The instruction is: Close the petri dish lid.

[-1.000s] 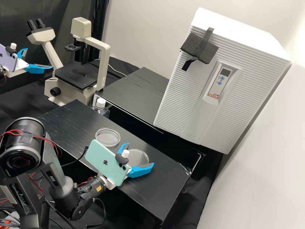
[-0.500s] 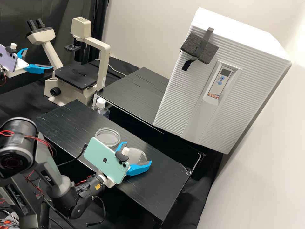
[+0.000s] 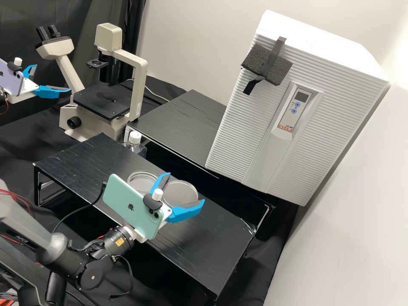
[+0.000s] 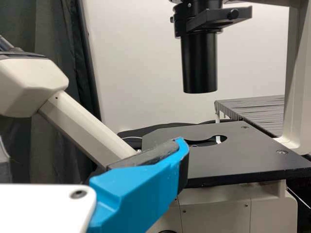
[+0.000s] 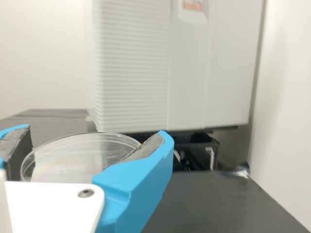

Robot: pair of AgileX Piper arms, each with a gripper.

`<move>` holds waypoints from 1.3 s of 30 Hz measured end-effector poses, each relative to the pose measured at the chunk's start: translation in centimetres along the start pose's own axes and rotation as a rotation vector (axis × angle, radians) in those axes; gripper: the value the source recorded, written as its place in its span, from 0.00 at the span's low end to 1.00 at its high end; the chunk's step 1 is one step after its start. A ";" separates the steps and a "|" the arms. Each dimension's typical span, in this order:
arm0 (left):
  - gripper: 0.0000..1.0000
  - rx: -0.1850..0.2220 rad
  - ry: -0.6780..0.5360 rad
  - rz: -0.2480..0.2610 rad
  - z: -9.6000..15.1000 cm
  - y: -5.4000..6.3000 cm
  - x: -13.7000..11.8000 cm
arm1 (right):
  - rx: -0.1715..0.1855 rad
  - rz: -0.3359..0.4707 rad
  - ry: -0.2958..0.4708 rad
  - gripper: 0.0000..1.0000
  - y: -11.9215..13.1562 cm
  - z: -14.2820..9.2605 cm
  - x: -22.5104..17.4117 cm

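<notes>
In the high view my right gripper [image 3: 186,188] is over the bench with the clear round petri lid [image 3: 182,194] between its blue fingers. The petri dish [image 3: 142,178] rests on the bench just left of the lid, partly hidden by the phone and a finger. In the right wrist view the lid [image 5: 73,154] spans the gap of the right gripper [image 5: 97,135], a pad at either side. At the far left of the high view my left gripper [image 3: 52,77] stands open, away from dish and lid. The left wrist view has one finger of this left gripper [image 4: 138,184] before the microscope.
Behind the bench [image 3: 204,255] is a white incubator [image 3: 250,140] beside a black shelf [image 3: 178,123]. The microscope [image 3: 102,97] is at the back left. A capped bottle [image 3: 135,142] stands behind the bench's rear edge, near the dish.
My right gripper has shifted slightly left and then farther up in the high view, and the lid has moved with it. The left gripper and the dish are unmoved.
</notes>
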 end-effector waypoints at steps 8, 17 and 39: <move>1.00 0.000 0.000 0.000 0.0 0.0 0.0 | 0.039 -0.161 0.092 0.00 -3.2 -3.0 0.8; 1.00 0.000 0.000 0.000 0.0 0.0 0.0 | 0.068 -0.185 0.051 0.00 -5.9 -4.2 1.4; 1.00 0.000 0.000 0.000 0.0 0.0 0.0 | 0.066 -0.239 0.051 0.00 -10.0 -4.7 2.0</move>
